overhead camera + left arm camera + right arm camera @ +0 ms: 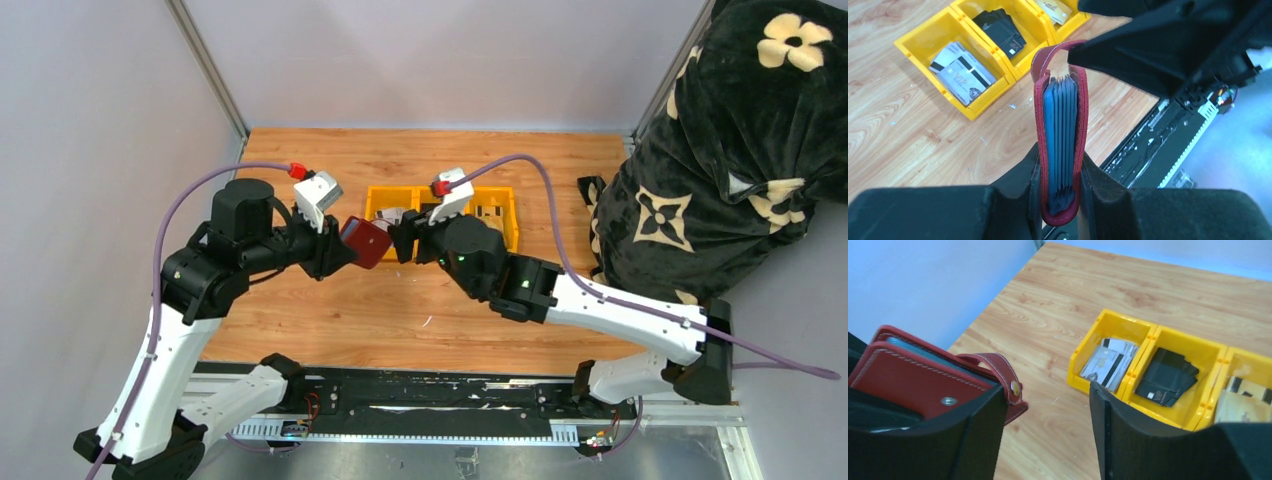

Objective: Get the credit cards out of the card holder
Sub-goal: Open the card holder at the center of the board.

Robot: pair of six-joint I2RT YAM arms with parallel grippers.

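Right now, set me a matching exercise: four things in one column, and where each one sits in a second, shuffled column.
Things:
1 card holder
2 striped grey-white cards
3 black stack
4 tan cards

Places (yellow bin compartments counted in the top view):
A middle compartment
B clamped in the left claw
C right compartment
D left compartment

Pairs: 1-B, 2-D, 3-A, 4-C.

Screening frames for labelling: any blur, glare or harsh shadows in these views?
Top external: evenly lit, sharp, no harsh shadows. Left wrist: card holder crisp, yellow bins readable. Right wrist: right gripper's fingers dark and featureless, slight softness; no glare.
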